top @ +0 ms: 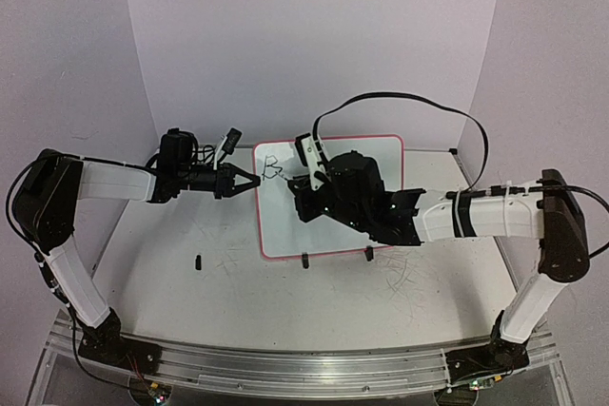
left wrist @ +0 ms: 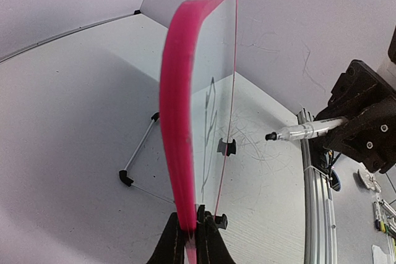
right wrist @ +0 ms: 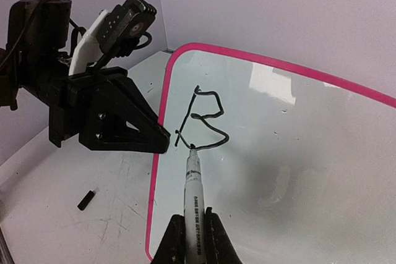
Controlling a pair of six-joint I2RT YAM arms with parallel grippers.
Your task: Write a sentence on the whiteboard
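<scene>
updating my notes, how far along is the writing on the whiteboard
Early. Done: one letter, a B, sits near the whiteboard's upper left corner. In hand: the right tool is shut on the marker, tip at the B's base, while the left tool clamps the pink frame. Left: the rest of the sentence; most of the board is blank.

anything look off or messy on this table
Faint dark scribbles mark the table just in front of the whiteboard, where no writing belongs. A small black piece, possibly a marker cap, lies loose on the table left of the board. Nothing looks spilled.
</scene>
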